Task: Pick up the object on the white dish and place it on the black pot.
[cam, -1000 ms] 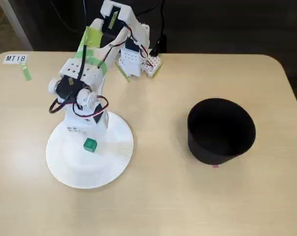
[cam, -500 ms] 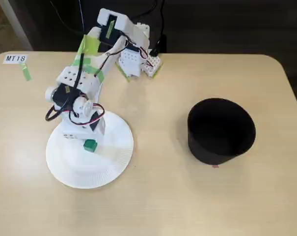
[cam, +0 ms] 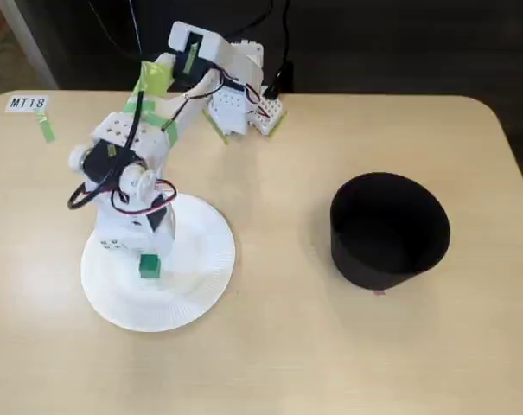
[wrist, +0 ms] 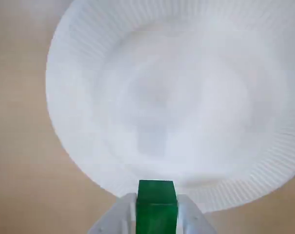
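Note:
A small bright green cube (cam: 149, 265) is between my gripper's (cam: 148, 264) white fingers over the white paper plate (cam: 205, 268) at the left of the table. In the wrist view the cube (wrist: 157, 204) sits clamped between the two fingertips of my gripper (wrist: 157, 217) at the bottom edge, with the ribbed plate (wrist: 157, 97) below it; the cube looks lifted off the plate. The black pot (cam: 389, 229) stands at the right of the table, well apart from the arm, and its dark inside shows nothing.
The arm's base (cam: 235, 104) with cables is at the table's back edge. A label "MT18" (cam: 28, 103) with a green tape strip (cam: 45, 128) is at the back left corner. Bare wooden table (cam: 278, 328) lies between plate and pot.

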### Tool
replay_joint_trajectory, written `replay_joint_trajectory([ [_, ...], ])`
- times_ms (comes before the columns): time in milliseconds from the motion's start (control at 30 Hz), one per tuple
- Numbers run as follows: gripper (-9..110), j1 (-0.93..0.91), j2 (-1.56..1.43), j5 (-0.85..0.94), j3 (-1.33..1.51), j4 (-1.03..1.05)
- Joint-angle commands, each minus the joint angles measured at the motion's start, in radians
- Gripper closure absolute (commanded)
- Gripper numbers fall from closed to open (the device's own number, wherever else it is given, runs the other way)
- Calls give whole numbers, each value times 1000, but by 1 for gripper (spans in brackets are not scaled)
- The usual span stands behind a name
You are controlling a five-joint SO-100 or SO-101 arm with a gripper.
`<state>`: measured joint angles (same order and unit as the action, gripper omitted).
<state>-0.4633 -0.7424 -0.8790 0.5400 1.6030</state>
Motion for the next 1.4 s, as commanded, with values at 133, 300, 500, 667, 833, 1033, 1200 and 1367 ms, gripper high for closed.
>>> replay_joint_trajectory([
  [133,101,115,18,457,-523,84],
  [300,101,288,-23,696,-644,91],
  [500,101,517,-129,871,-644,94],
  [667,101,689,-218,973,-586,100],
  [833,101,833,-348,1006,-288,98],
  [1033,101,937,-330,1019,-121,97],
  [1200,101,985,-268,1017,-60,97],
  [1367,101,1017,-222,1019,5,97],
])
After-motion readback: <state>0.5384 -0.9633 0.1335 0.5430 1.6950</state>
